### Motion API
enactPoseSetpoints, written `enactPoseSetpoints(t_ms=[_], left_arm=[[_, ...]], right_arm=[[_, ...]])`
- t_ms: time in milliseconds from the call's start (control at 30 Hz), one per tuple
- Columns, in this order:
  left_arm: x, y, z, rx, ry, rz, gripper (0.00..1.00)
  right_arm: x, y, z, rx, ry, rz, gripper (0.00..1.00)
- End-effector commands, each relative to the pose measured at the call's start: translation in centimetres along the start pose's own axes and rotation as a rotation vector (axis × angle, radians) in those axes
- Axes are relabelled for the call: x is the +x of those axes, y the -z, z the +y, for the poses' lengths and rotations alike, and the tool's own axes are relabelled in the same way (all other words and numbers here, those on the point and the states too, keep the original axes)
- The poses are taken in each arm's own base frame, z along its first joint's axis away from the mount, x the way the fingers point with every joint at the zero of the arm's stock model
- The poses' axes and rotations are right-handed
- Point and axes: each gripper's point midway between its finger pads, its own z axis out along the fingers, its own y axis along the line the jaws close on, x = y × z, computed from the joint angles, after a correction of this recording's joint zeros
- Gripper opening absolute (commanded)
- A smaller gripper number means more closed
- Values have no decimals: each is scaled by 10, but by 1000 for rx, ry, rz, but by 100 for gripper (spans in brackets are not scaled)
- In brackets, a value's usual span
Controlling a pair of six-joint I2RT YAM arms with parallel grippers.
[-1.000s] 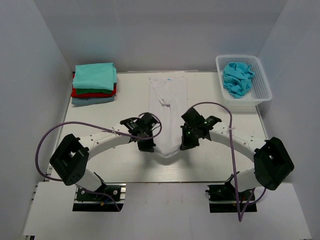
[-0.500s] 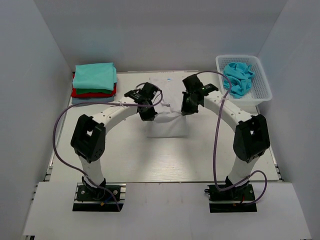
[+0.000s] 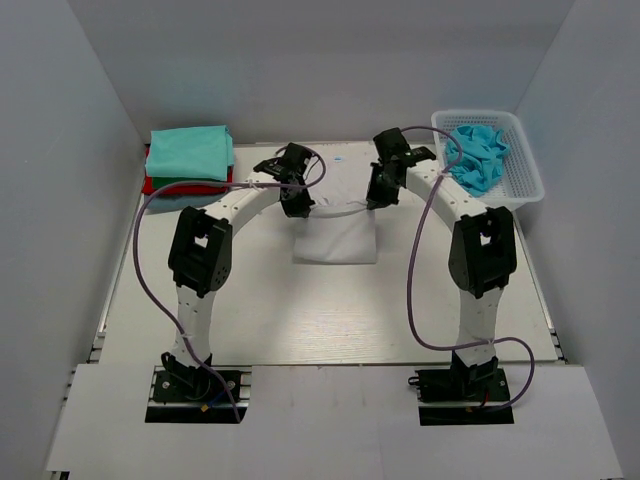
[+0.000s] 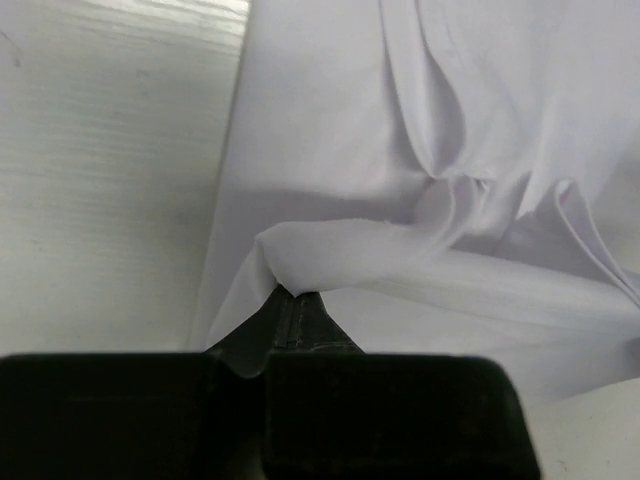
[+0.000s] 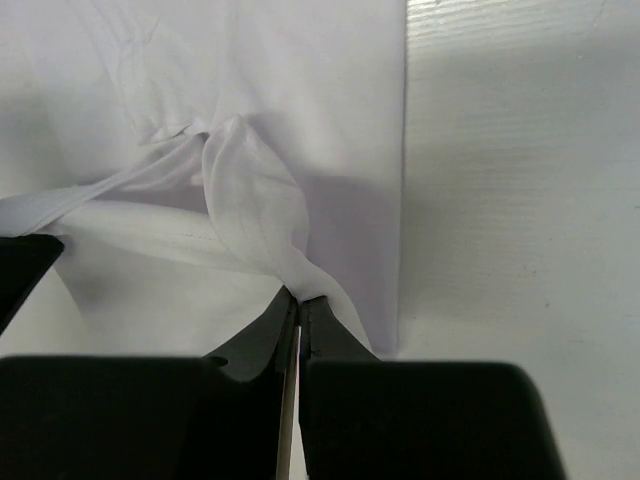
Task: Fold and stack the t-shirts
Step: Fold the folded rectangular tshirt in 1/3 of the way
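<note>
The white t-shirt (image 3: 335, 235) lies in the middle of the table, its near part doubled over toward the far edge. My left gripper (image 3: 296, 204) is shut on the left corner of the white cloth (image 4: 330, 250). My right gripper (image 3: 374, 197) is shut on the right corner of the white cloth (image 5: 250, 190). Both hold the folded edge just above the lower layer. A stack of folded t-shirts, teal (image 3: 189, 151) on top, red (image 3: 158, 185) and grey-blue below, sits at the far left.
A white lattice basket (image 3: 520, 170) at the far right holds a crumpled light blue t-shirt (image 3: 476, 155). Grey walls close in the back and sides. Purple cables loop from both arms over the table.
Both grippers carried the shirt's near edge from the front of the table toward the back, folding the shirt in half. The arms are now stretched far out.
</note>
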Motion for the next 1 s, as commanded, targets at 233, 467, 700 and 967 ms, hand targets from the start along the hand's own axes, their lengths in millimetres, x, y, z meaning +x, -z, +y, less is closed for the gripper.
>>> enactPoseSetpoints(t_ms=[233,467,700,967], left_arm=[[-49,-10,-19,168,-13,-67,23],[-74,-11,-7,152,-5,-89,100],[-8,20,20,171,-33,-2,100],[13,18,33,173,-53,-2,99]], right_arm=[[-42,-32,-12,-63,21,-68,12],[-62,-29,2,-179,70,-96,90],[-15,-5,-2,-234,81,-68,90],[32,-6,-29,-192,92,-8,90]])
